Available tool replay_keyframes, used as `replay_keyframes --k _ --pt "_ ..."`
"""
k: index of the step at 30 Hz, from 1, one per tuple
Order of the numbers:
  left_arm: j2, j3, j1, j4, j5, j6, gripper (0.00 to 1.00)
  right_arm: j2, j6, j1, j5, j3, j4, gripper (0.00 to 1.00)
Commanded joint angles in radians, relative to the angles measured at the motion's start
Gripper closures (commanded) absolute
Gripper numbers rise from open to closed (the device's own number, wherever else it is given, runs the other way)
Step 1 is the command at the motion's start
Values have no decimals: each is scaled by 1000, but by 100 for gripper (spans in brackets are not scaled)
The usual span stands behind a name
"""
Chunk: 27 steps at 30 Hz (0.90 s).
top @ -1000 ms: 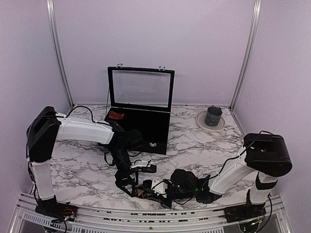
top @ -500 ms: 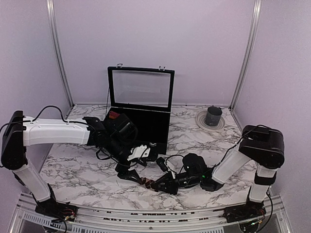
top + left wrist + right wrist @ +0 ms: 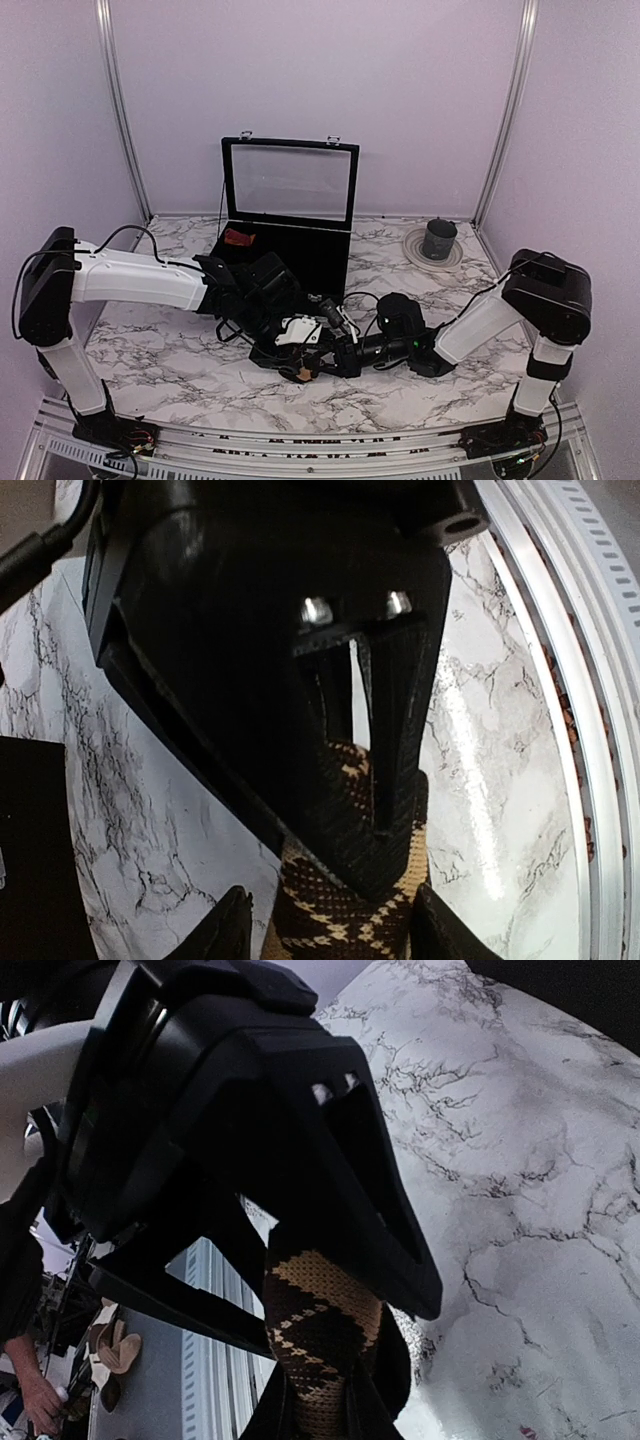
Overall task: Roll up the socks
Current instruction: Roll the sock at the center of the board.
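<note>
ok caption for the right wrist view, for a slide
left fingers straddle the argyle sock pinched in the right fingers, marble table behind

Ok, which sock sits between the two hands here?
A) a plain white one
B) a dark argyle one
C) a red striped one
B: the argyle sock runs up out of the right hand and lies between the fingers of the left hand. Its tan diamonds show in both wrist views.

argyle sock [image 3: 340,925] | dark brown, tan diamonds | bunched into narrow band | front-centre of table [image 3: 170,360]
</note>
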State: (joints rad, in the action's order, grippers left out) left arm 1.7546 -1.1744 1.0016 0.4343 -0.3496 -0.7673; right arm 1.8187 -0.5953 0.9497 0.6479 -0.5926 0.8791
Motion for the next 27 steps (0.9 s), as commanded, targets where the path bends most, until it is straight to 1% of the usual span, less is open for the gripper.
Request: replay_keyframes --k 1,5,9,13,14,15,16,18,20,22,24,27 --pt "-11 16 0 -21 57 -41 45 -27 -48 -14 42 -27 5 100" --pt "-31 12 2 -14 78 -49 46 -19 -87 -15 64 -43 7 100" --pt "-41 -6 3 -14 124 -57 66 -18 -134 -17 82 -61 6 100" --pt "-7 -63 4 77 113 -63 83 -31 -157 -17 89 -65 10 100" --pt "4 -78 4 106 104 -61 91 -36 -156 -17 87 -64 9 100" --pt "15 -96 3 136 93 -55 100 -47 -145 -17 77 -62 -3 94" --pt "27 -116 1 172 73 -50 100 -64 -118 -15 59 -55 -26 87" --pt "49 -163 -9 256 13 -38 100 -115 -35 -16 9 -42 -92 77" --pt "62 -213 -32 332 -78 -10 100 -185 62 -16 -79 -26 -177 69" --pt "78 -283 -74 407 -224 49 100 -273 198 -9 -180 -19 -266 65" --pt "107 -357 -102 501 -353 69 100 -376 348 23 -278 6 -303 61" --pt "169 -470 -146 674 -555 45 100 -503 546 79 -401 4 -397 58"
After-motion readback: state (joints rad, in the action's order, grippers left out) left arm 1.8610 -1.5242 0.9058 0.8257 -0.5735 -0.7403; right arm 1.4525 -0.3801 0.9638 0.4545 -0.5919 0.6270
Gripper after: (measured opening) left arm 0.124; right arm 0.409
